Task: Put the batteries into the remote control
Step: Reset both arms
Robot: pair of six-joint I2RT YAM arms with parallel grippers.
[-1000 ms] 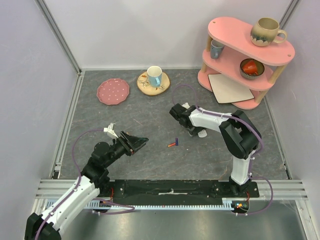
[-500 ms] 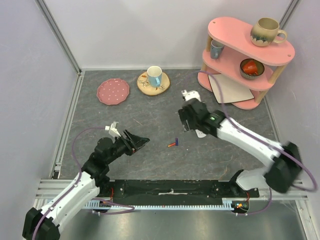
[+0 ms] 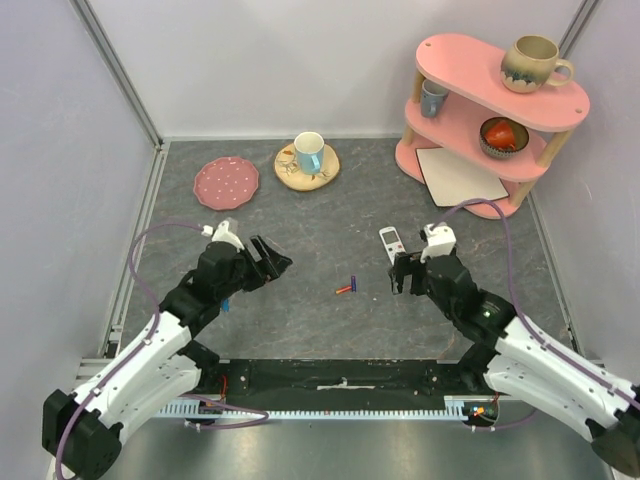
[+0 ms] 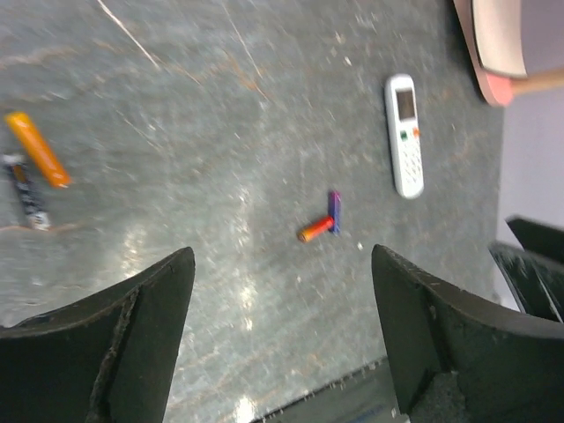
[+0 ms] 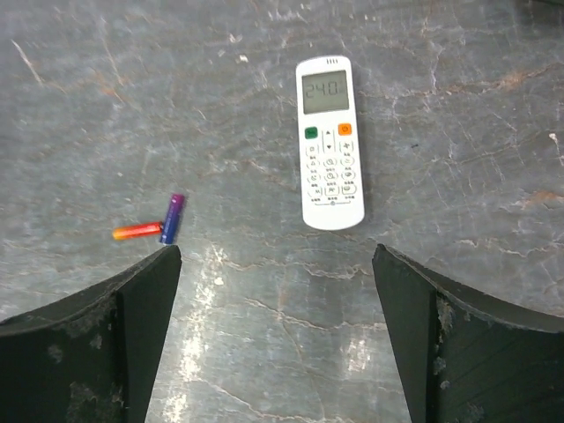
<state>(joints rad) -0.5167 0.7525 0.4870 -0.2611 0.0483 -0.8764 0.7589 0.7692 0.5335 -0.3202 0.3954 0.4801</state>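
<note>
The white remote control (image 3: 391,243) lies face up on the grey table, screen end away from the arms; it also shows in the right wrist view (image 5: 329,141) and the left wrist view (image 4: 404,134). A red-orange battery (image 5: 137,232) and a blue-purple battery (image 5: 173,218) lie touching in an L to its left, seen from above as one pair (image 3: 346,287). An orange battery (image 4: 37,160) and a dark one (image 4: 26,192) lie further left. My right gripper (image 3: 403,272) is open and empty, just near of the remote. My left gripper (image 3: 275,255) is open and empty, left of the pair.
A pink three-level shelf (image 3: 497,105) with a mug, a cup and a bowl stands at the back right, a white square slab (image 3: 458,176) at its foot. A pink plate (image 3: 226,183) and a wooden coaster with a cup (image 3: 308,160) sit at the back.
My right arm has risen from over the remote, leaving the remote uncovered on the table. My left gripper has shifted a little back.
</note>
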